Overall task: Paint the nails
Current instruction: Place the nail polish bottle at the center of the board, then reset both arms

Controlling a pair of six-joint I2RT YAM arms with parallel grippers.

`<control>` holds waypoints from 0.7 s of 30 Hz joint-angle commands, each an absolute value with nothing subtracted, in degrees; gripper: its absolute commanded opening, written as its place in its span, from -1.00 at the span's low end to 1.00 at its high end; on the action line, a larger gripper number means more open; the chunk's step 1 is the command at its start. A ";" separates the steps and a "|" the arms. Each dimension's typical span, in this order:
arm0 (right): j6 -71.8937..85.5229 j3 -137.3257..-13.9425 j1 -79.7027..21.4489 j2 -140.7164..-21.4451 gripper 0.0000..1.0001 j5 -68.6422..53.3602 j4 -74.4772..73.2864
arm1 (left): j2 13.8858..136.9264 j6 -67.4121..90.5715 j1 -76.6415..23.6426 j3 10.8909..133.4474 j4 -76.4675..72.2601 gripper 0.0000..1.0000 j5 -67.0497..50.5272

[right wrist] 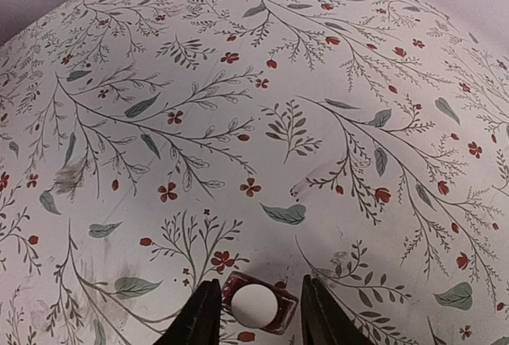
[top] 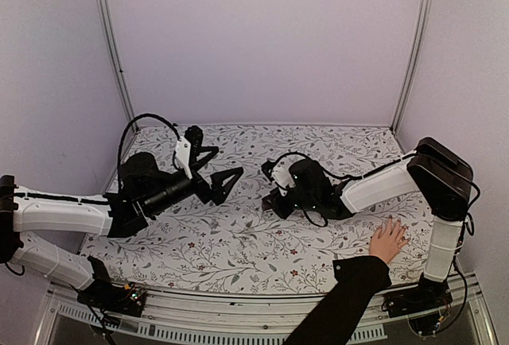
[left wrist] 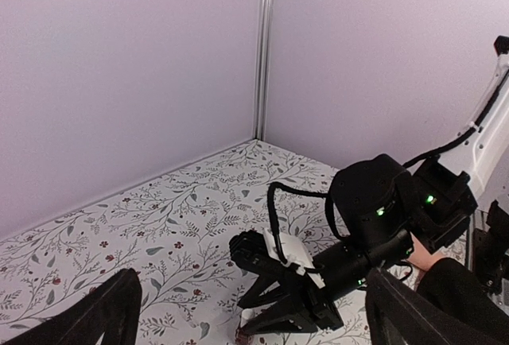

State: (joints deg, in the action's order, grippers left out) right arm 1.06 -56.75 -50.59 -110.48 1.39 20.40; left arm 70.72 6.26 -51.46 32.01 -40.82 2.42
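The counter (top: 238, 242), covered with a flowered cloth, carries everything. The left arm (top: 64, 210) lies stretched high over its 9 o'clock side, and its jaws stand wide apart with nothing in them, pointing towards 3 o'clock at the other arm. The right arm (top: 382, 186) is folded at its elbow near the 3 o'clock wall and reaches back to the middle of the counter, the wrist tilted down.

A human hand (top: 388, 240) with a black sleeve (top: 342, 297) rests flat at the near right corner. Its long axis runs from the sleeve at 7 o'clock to the spread fingers at 1 o'clock. From the right arm's jaws the hand lies at about 4 o'clock, apart from them, and the right arm is clearly the nearer one. The nails are on these fingers but they are too small to make out.

In the right wrist view a small dark-red bottle (right wrist: 258, 305) with a white cap (right wrist: 254, 304) stands upright at 6 o'clock, between the two jaws. They sit just beside its two sides, but whether they press it cannot be told.

Probably the polish is being fetched and no nail is painted yet. The coming move depends on this straddle: the jaws must hold the bottle firmly before the cap can be turned off
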 commanded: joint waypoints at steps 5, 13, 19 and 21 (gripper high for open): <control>1.52 -56.23 -50.36 -106.46 0.24 -1.96 21.79 | 70.46 9.43 -49.13 32.83 -38.40 0.99 1.41; 3.03 -56.55 -48.86 -96.68 0.96 -3.57 17.48 | 73.90 16.98 -43.68 39.90 -26.38 0.99 3.33; 5.91 -54.51 -42.68 -85.08 0.98 -6.50 12.91 | 76.81 21.55 -37.00 46.79 -14.22 0.99 3.10; 6.35 -53.16 -40.21 -81.01 0.98 -6.59 11.42 | 76.29 22.72 -34.76 47.31 -12.31 0.99 3.03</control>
